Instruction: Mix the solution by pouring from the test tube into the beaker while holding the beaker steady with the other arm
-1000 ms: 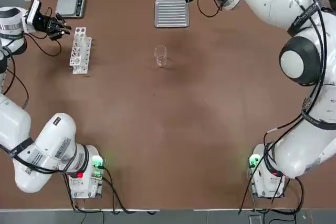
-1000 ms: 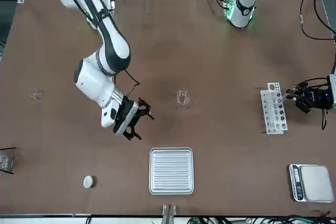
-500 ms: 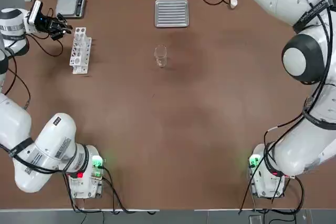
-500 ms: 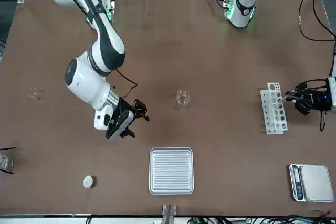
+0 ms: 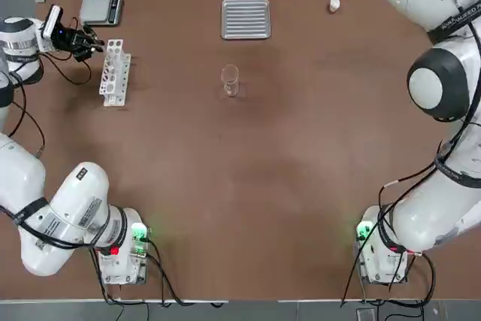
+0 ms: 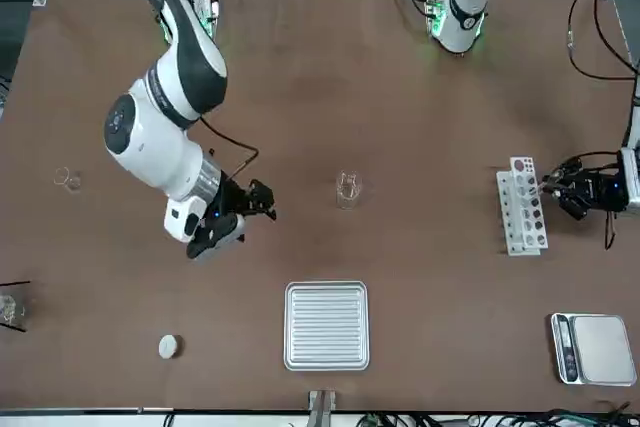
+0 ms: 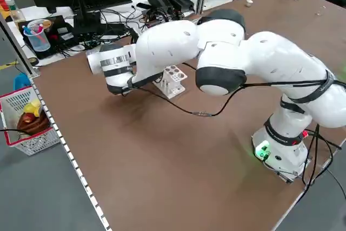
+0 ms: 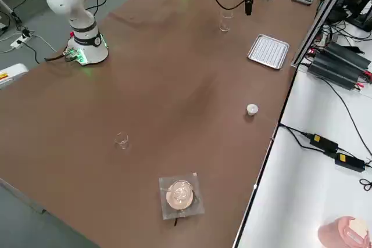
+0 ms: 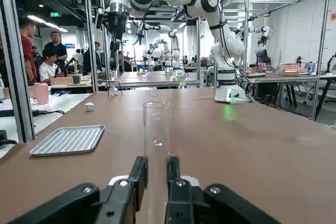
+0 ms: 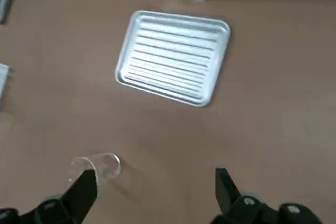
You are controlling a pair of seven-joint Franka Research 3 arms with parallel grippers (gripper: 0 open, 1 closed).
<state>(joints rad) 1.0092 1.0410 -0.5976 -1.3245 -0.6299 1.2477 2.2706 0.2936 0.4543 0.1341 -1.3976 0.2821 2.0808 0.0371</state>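
The beaker (image 5: 230, 80) stands upright and alone at mid-table, also seen in the front view as the beaker (image 6: 347, 188) and below the wrist camera as the beaker (image 10: 101, 167). My left gripper (image 5: 84, 39) hovers at the table's far left, just beside the white test tube rack (image 5: 114, 71). In its wrist view the left gripper (image 9: 156, 176) is shut on a clear test tube (image 9: 156, 124) that points away from the fingers. My right gripper (image 6: 256, 199) is open and holds nothing, raised over the far side near the metal tray, well apart from the beaker.
A ribbed metal tray (image 5: 246, 19) lies at the far edge, a scale (image 5: 101, 7) at the far left corner. A small white cap (image 5: 334, 4) sits far right. A tiny glass piece (image 6: 67, 179) stands on the robot's right side of the table.
The right arm has swung up and back toward the table's far edge, away from the beaker, jaws still open. The left gripper with the tube has stayed beside the rack.
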